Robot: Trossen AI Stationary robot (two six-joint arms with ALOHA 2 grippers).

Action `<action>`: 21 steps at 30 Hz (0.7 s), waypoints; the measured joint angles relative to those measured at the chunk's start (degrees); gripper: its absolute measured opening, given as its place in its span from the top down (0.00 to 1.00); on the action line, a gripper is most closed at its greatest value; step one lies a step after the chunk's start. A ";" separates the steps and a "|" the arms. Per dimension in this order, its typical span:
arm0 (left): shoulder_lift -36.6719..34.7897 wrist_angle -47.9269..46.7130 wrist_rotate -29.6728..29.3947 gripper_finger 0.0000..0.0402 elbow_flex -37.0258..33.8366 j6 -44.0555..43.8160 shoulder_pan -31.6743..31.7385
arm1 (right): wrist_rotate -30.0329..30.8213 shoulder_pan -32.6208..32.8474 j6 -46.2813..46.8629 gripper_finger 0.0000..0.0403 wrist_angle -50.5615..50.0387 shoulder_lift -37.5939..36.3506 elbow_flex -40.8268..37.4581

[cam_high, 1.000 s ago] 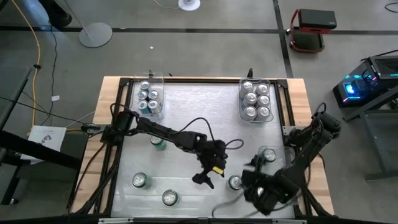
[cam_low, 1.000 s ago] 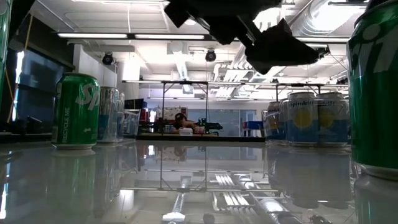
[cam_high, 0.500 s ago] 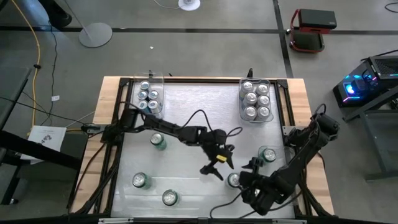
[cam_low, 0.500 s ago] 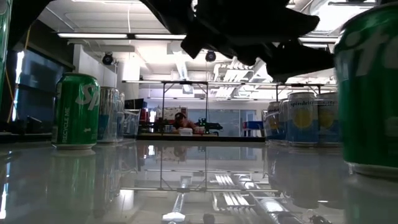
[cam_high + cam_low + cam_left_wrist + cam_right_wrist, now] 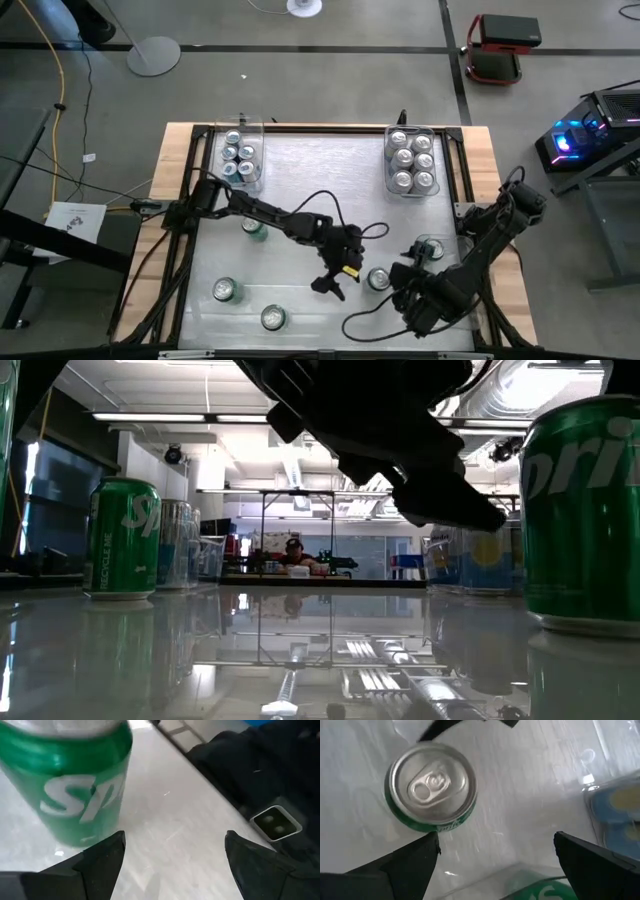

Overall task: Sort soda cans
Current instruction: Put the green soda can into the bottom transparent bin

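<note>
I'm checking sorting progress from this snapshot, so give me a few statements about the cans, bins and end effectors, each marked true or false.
1. The clear rectangular plastic bin at the far right holds six silver-topped cans. True.
2. The left end effector is shut on a can. False: its fingers are open and empty, with the green soda can standing beside it.
3. Five cans stand loose on the white tabletop. True.
4. The right end effector is closed. False: it is open.
</note>
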 joint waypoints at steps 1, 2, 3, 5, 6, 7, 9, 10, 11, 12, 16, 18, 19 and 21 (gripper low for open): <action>0.00 -0.22 -0.46 0.21 0.00 -0.21 0.01 | 0.16 0.25 0.63 0.06 -0.40 0.00 0.58; 0.00 -0.46 -0.57 0.21 0.00 -0.59 0.01 | 0.64 0.50 0.63 0.05 0.15 0.00 1.04; 0.00 -0.85 -0.57 0.21 0.00 -1.02 0.06 | 1.15 0.81 0.24 0.06 1.15 0.00 1.31; 0.00 -2.84 -0.81 0.21 0.00 -1.31 0.15 | 2.07 1.23 -1.98 0.06 3.88 0.00 1.32; -0.04 -4.29 -0.97 0.21 0.00 -1.31 0.17 | 2.20 1.30 -3.34 0.06 5.65 0.00 1.18; -0.31 -6.15 -1.43 0.21 0.00 -1.11 0.17 | 2.12 1.32 -5.09 0.05 7.96 0.00 0.84; -1.02 -9.60 -3.90 0.21 0.00 -0.31 0.13 | 1.60 0.81 -9.59 0.06 12.14 0.00 0.05; -1.57 -11.35 -5.70 0.21 0.00 0.14 -0.13 | 1.22 0.31 -11.90 0.06 14.42 0.00 -0.41; -2.23 -12.93 -7.48 0.21 0.00 0.54 -0.35 | 0.92 -0.34 -13.72 0.06 16.02 0.00 -0.82; -2.90 -14.33 -9.27 0.21 0.00 0.93 -0.62 | 0.79 -1.16 -14.85 0.06 17.00 0.00 -1.25; -6.35 -17.55 -13.85 0.21 -0.01 2.43 -1.99 | -0.47 -4.73 -16.45 0.06 17.73 0.02 -2.76; -8.73 -16.75 -14.22 0.21 -0.94 3.05 -2.51 | -3.31 -6.34 -18.34 0.06 19.22 0.02 -3.48; -9.96 -16.00 -14.25 0.21 -1.99 3.07 -2.66 | -5.37 -6.99 -19.41 0.06 20.55 0.02 -4.13; -12.68 -13.44 -14.30 0.21 -4.71 2.07 -2.93 | -9.63 -8.19 -22.55 0.06 25.12 0.02 -5.96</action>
